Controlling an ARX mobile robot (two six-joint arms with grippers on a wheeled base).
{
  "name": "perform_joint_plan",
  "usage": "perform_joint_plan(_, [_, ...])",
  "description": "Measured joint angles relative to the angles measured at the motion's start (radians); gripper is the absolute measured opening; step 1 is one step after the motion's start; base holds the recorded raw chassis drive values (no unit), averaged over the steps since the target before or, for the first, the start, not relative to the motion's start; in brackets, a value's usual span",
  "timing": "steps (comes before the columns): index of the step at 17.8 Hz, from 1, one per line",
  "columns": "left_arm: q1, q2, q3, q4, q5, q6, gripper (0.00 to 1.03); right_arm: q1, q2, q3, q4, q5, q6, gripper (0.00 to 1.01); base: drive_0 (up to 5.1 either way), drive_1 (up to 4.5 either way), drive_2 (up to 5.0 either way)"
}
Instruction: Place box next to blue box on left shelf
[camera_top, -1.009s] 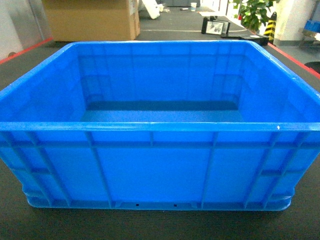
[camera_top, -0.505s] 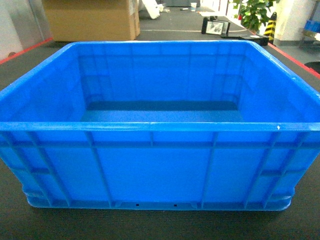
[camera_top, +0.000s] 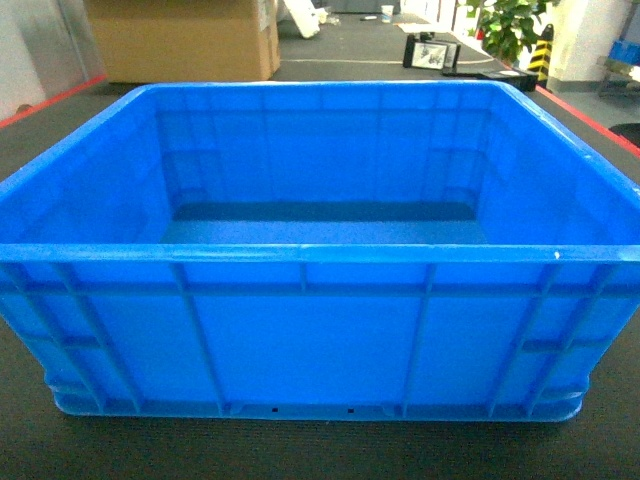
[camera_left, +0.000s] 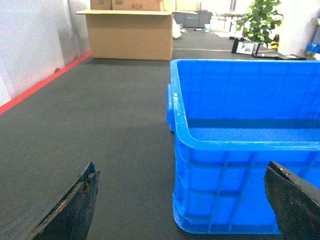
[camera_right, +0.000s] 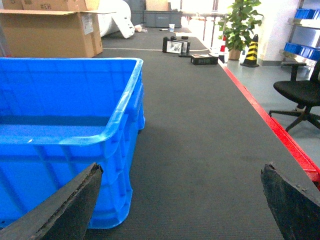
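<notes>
- One box (camera_top: 310, 330), bright blue with ribbed outer walls and a thick rolled rim, sat upright on the dark floor mat (camera_left: 100, 130), filling most of the head view; nothing lay inside it.
- Left gripper (camera_left: 182, 205) had its jaws spread wide, holding nothing, and framed the box's near left corner without touching it.
- Right gripper (camera_right: 182, 205) was likewise wide open and empty; its left finger (camera_right: 65, 210) stood in front of the box's near right corner, its right finger (camera_right: 295, 205) over bare mat.
- Beyond the box stood a cardboard carton (camera_left: 130, 32), with a potted plant (camera_right: 240, 25) further right.
- Red edging (camera_right: 270, 125) bordered the mat, and a black office chair (camera_right: 300, 95) stood past it.
</notes>
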Motion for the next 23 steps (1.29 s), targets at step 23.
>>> perform_joint_plan(23, [0.000, 0.000, 0.000, 0.000, 0.000, 0.000, 0.98, 0.000, 0.000, 0.000, 0.000, 0.000, 0.000, 0.98, 0.0, 0.00, 0.0])
